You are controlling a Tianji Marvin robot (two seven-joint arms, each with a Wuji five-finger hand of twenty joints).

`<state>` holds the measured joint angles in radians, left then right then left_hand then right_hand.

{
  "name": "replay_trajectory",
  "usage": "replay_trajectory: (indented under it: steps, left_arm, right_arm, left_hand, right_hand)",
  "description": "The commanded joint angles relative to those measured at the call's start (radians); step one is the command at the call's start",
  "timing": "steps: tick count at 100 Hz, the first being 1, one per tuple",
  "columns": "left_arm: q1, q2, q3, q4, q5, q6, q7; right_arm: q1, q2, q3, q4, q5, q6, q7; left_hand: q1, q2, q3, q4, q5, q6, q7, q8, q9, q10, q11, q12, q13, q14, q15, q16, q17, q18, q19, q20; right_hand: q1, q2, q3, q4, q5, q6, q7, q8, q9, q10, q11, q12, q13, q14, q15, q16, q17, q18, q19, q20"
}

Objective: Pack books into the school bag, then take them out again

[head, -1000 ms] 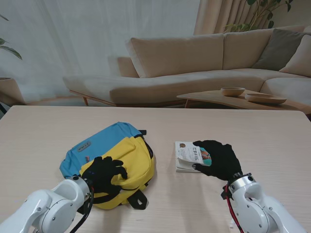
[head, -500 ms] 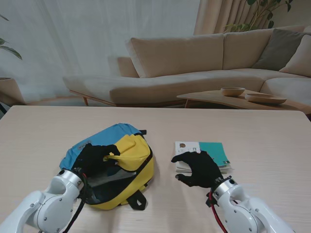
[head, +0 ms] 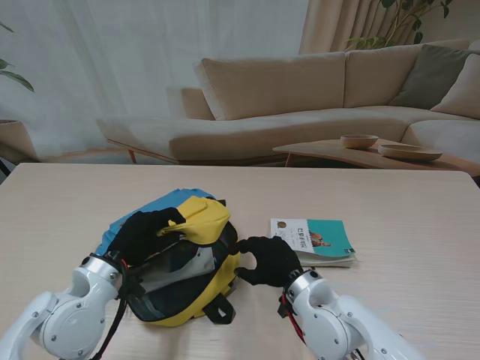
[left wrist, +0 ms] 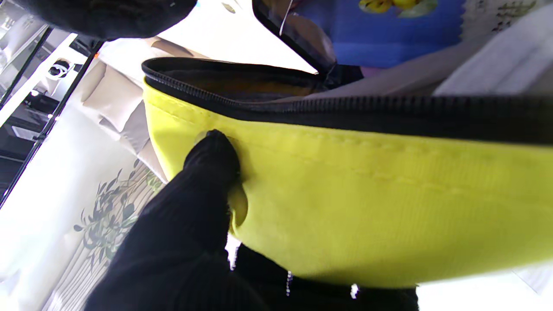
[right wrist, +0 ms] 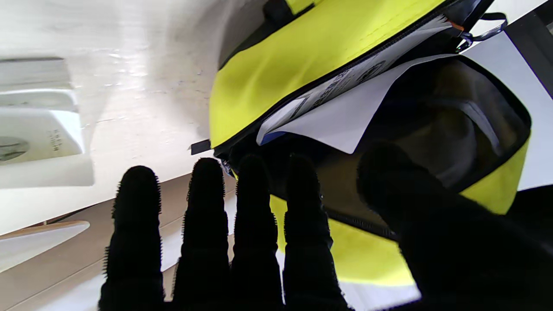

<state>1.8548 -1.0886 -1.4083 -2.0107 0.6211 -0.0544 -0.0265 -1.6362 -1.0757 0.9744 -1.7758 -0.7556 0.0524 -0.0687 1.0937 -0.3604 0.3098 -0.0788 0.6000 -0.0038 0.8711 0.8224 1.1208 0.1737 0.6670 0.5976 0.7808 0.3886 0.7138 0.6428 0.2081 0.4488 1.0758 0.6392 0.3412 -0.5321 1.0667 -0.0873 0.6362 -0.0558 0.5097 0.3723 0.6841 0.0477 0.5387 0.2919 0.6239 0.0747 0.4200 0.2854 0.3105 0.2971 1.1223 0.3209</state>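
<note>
The left hand point(head: 146, 232) pinches the yellow flap point(head: 201, 216) of the school bag point(head: 180, 296) and lifts it, apparently to hold the mouth open, while the empty, loosely spread right hand point(head: 264, 260) sits at the bag's rim, the book point(head: 319, 240) lying just beyond it on the tabletop point(head: 420, 210).

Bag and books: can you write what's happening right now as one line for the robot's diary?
left hand: holds flap up | bag: open | right hand: open, at bag edge | book: on table

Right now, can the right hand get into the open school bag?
Probably yes. The left hand holds the yellow flap up, so the school bag gapes, and the right hand is already at its rim, fingers apart and empty.
</note>
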Motion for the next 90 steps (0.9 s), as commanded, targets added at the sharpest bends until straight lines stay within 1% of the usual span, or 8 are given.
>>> replay_trajectory:
  steps: [1,23,36,46,62,75,82,90]
  left_arm:
    - [0.007,-0.009,-0.003,-0.038,-0.010,-0.014,-0.020]
    - [0.019,-0.001,-0.013,-0.064,-0.009,-0.032,-0.058]
    - [0.043,-0.003,-0.025,-0.075,0.010,-0.031,-0.049]
    - [0.052,-0.004,-0.028,-0.079,0.012,-0.031,-0.041]
    - [0.060,-0.004,-0.033,-0.081,0.012,-0.037,-0.039]
    - [0.074,-0.006,-0.040,-0.084,0.011,-0.040,-0.029]
    - [0.081,-0.008,-0.044,-0.084,0.012,-0.045,-0.018]
    - [0.088,-0.009,-0.047,-0.086,0.011,-0.047,-0.014]
  right_arm:
    - [0.012,-0.024,-0.030,0.010,-0.003,0.014,0.009]
    - [0.105,-0.063,-0.168,0.071,0.021,0.189,-0.081]
    - [0.152,-0.076,-0.223,0.104,0.003,0.260,-0.106]
    - [0.179,-0.084,-0.251,0.126,-0.002,0.272,-0.122]
    - [0.226,-0.103,-0.309,0.176,0.002,0.273,-0.162]
    - [0.260,-0.130,-0.355,0.226,0.013,0.292,-0.213]
    - [0.278,-0.146,-0.376,0.255,0.018,0.310,-0.239]
    - [0.291,-0.173,-0.390,0.301,0.029,0.323,-0.305]
  left_hand:
    - [0.078,0.071,-0.016,-0.002,-0.012,-0.077,0.117,0.068,0.062,0.000,0.002,-0.009,0.030,0.019,0.022,-0.015,-0.002,0.038,0.046,-0.019]
    - [0.085,0.079,-0.030,-0.001,-0.022,-0.075,0.125,0.071,0.055,-0.029,0.004,-0.004,0.021,0.012,0.023,-0.018,-0.009,0.035,0.045,-0.022]
    - [0.089,0.079,-0.036,0.002,-0.022,-0.072,0.126,0.071,0.055,-0.026,0.010,0.000,0.021,0.012,0.024,-0.018,-0.010,0.035,0.045,-0.023]
    - [0.092,0.079,-0.039,0.003,-0.020,-0.071,0.125,0.069,0.051,-0.013,0.009,0.000,0.022,0.013,0.024,-0.018,-0.011,0.036,0.045,-0.024]
    - [0.092,0.079,-0.042,0.004,-0.020,-0.070,0.124,0.068,0.057,-0.013,0.012,0.001,0.022,0.012,0.024,-0.019,-0.010,0.036,0.045,-0.024]
    - [0.093,0.077,-0.043,0.005,-0.017,-0.070,0.125,0.067,0.055,-0.011,0.010,0.001,0.025,0.013,0.025,-0.019,-0.010,0.037,0.045,-0.025]
    - [0.094,0.077,-0.042,0.006,-0.016,-0.070,0.124,0.066,0.059,-0.008,0.011,0.001,0.025,0.013,0.025,-0.019,-0.010,0.037,0.045,-0.025]
    - [0.092,0.077,-0.043,0.005,-0.015,-0.070,0.124,0.066,0.061,-0.007,0.012,0.002,0.026,0.014,0.025,-0.019,-0.008,0.039,0.046,-0.025]
  right_hand:
    - [0.036,0.009,0.032,0.038,0.013,0.009,-0.011,-0.002,0.026,0.026,-0.015,0.003,0.022,0.007,0.011,0.010,0.010,-0.001,0.027,0.026]
    - [-0.028,0.000,0.003,0.029,-0.126,0.099,-0.093,-0.066,-0.075,0.068,0.007,0.019,-0.021,0.037,0.045,0.030,0.016,-0.001,0.081,0.063]
    - [0.024,-0.033,-0.022,0.024,-0.314,0.035,-0.080,-0.078,-0.165,0.044,0.113,0.059,-0.044,0.023,0.161,0.088,0.024,-0.031,0.163,0.120]
    - [0.088,-0.102,0.030,0.013,-0.327,-0.057,-0.021,-0.056,-0.178,0.004,0.230,0.102,-0.055,0.005,0.279,0.146,0.026,-0.059,0.212,0.154]
    - [0.170,-0.192,0.123,-0.011,-0.188,-0.200,0.074,-0.026,-0.136,-0.037,0.396,0.178,-0.039,-0.015,0.485,0.241,0.046,-0.077,0.266,0.190]
    - [0.204,-0.202,0.166,-0.018,0.005,-0.265,0.166,0.017,-0.070,-0.046,0.446,0.226,0.008,-0.013,0.574,0.277,0.072,-0.070,0.293,0.204]
    - [0.219,-0.223,0.178,-0.099,0.095,-0.283,0.222,0.015,-0.034,-0.040,0.452,0.239,0.034,-0.009,0.608,0.289,0.088,-0.064,0.305,0.211]
    - [0.269,-0.225,0.132,-0.183,0.203,-0.342,0.466,-0.100,0.028,-0.029,0.468,0.243,0.077,0.000,0.656,0.301,0.110,-0.053,0.324,0.221]
